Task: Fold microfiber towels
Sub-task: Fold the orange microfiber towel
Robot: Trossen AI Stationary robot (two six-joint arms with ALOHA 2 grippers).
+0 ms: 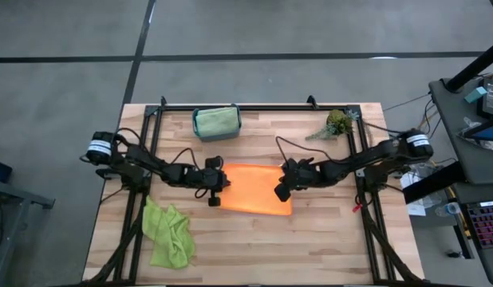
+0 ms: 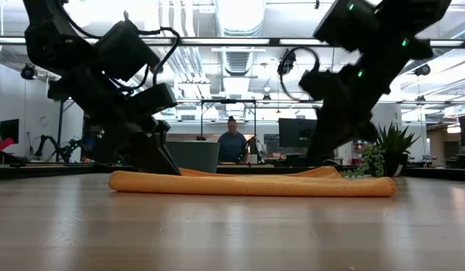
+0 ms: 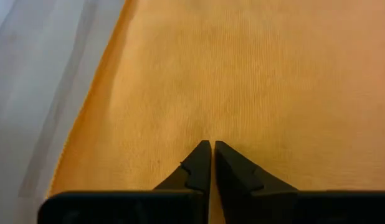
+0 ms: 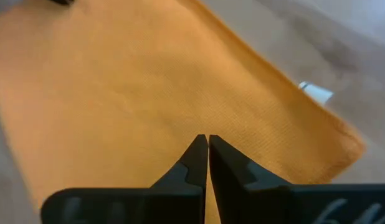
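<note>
Around orange towel: lime towel; teal bin; plant sprig.

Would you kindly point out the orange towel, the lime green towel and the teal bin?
orange towel (image 1: 250,185), high view, its flat middle.
lime green towel (image 1: 168,233), high view, its crumpled middle.
teal bin (image 1: 217,112), high view, its far rim.

Teal bin and plant sprig (far edge) on table.

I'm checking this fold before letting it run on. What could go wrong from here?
Both grippers look shut over the orange towel, left gripper at one end, right gripper at the other. Uneven pulling may skew the fold. Pressing down could drag the cloth, bunching it. The lime green towel lies crumpled, unfolded.
</note>
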